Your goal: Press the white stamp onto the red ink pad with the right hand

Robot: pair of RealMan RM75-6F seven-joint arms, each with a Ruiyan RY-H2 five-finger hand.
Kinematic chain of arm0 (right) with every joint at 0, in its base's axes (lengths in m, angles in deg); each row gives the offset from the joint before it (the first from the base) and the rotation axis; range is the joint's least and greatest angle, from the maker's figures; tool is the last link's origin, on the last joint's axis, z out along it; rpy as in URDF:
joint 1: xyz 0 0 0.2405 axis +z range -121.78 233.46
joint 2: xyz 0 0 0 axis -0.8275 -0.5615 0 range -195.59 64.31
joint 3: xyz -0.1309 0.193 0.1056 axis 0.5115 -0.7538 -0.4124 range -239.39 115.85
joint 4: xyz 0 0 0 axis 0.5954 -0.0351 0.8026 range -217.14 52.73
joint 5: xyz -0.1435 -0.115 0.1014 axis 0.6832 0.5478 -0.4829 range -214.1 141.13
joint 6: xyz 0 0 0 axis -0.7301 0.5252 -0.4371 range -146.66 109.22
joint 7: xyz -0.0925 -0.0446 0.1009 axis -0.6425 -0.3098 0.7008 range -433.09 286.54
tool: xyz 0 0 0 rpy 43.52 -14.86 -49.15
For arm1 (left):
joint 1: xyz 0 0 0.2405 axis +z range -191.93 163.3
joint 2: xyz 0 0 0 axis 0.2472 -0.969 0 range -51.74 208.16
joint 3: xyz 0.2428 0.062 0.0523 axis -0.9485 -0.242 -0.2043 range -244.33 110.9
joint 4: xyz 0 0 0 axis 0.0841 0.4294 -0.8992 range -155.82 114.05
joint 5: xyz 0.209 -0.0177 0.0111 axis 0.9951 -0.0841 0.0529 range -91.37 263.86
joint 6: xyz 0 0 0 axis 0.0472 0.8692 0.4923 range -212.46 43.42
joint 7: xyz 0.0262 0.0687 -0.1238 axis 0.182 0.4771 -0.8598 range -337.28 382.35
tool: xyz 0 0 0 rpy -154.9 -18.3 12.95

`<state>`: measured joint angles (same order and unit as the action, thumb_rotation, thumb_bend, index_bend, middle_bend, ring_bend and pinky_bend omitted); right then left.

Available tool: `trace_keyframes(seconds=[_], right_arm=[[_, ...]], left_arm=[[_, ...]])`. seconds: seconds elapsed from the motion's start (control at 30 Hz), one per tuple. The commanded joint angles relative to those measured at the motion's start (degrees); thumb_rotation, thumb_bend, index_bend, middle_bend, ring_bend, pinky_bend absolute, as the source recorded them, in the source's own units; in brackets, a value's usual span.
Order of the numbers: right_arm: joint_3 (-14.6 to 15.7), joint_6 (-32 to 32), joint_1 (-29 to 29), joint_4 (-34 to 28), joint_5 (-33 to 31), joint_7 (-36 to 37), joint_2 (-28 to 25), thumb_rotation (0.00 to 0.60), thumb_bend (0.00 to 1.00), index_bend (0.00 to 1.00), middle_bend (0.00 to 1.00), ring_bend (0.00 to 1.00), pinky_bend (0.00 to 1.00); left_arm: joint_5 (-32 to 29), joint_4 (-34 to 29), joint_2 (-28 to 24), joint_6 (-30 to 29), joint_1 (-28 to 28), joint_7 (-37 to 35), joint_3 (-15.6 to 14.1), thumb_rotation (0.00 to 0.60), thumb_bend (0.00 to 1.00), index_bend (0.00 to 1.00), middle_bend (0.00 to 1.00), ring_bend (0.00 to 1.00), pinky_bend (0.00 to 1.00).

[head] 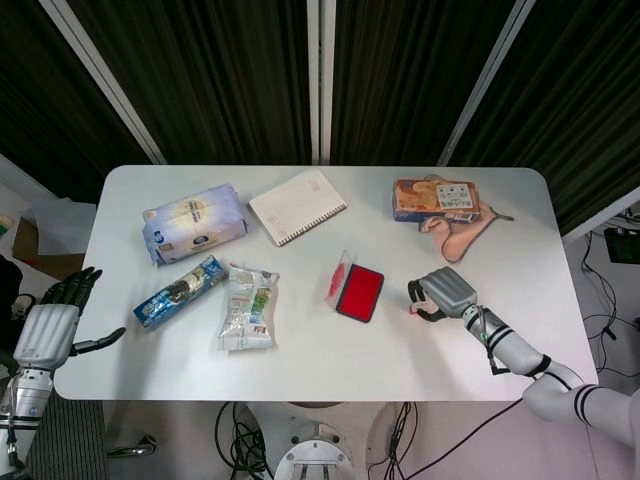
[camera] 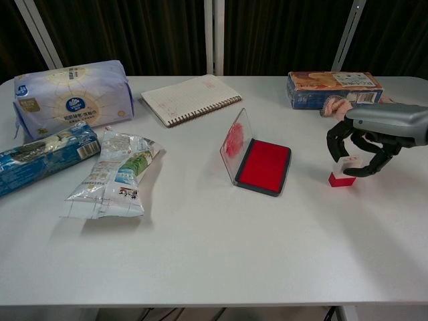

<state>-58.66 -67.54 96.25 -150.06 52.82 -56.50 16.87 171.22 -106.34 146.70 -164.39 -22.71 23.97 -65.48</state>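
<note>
A white table point(head: 320, 350) carries everything. Along its left side lie a pale blue tissue pack point(camera: 70, 97), a blue snack packet point(camera: 43, 157) and a crumpled white snack bag point(camera: 114, 175); a spiral notebook point(camera: 190, 99) sits near the far edge at the middle, and a printed box point(camera: 333, 87) lies at the far right with a pinkish object point(head: 455, 232) beside it. The red ink pad point(camera: 264, 166) rests near the centre with its clear lid point(camera: 233, 144) tilted upright on its left side. To its right, apart from it, the right hand point(camera: 358, 144) curls its fingers around the white stamp point(camera: 344, 170), whose red base stands on the table. The left hand point(head: 50, 322) hangs off the table's left edge, fingers spread and holding nothing.
</note>
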Motion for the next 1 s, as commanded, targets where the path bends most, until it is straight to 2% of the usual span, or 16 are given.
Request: trace_keyframes(seconds=[0.03,0.43,0.7,1.0], right_arm=[[0.0,0.0,0.0,0.0,0.1,0.1,-0.1,0.6,0.32,0.66,0.52,0.79,1.0],[0.1,-0.1,0.0,-0.3,0.4,0.5,-0.6,0.6,0.32,0.6,0.45,0.79,1.0],[0.1,-0.4,0.0,-0.4,0.7,0.8,-0.9,0.6,0.31,0.47,0.35,0.79,1.0],[0.3,-0.3,0.2,-0.7,1.1,1.0,-1.2,0.6,0.3,0.39,0.32,0.79,1.0]], left_arm=[[0.0,0.0,0.0,0.0,0.0,0.0,0.0,0.049,0.02,0.0,0.07,0.08,0.17],[-0.1,-0.1,0.0,0.1,-0.1,0.1,0.0,0.047,0.02,0.0,0.06,0.08,0.17],[-0.1,-0.1,-0.1,0.2,-0.1,0.1,0.0,0.05,0.02,0.0,0.06,0.08,0.17],[-0.1,-0.2,-0.1,0.1,-0.1,0.2,0.0,0.05,0.02,0.0,0.06,0.08,0.17]])
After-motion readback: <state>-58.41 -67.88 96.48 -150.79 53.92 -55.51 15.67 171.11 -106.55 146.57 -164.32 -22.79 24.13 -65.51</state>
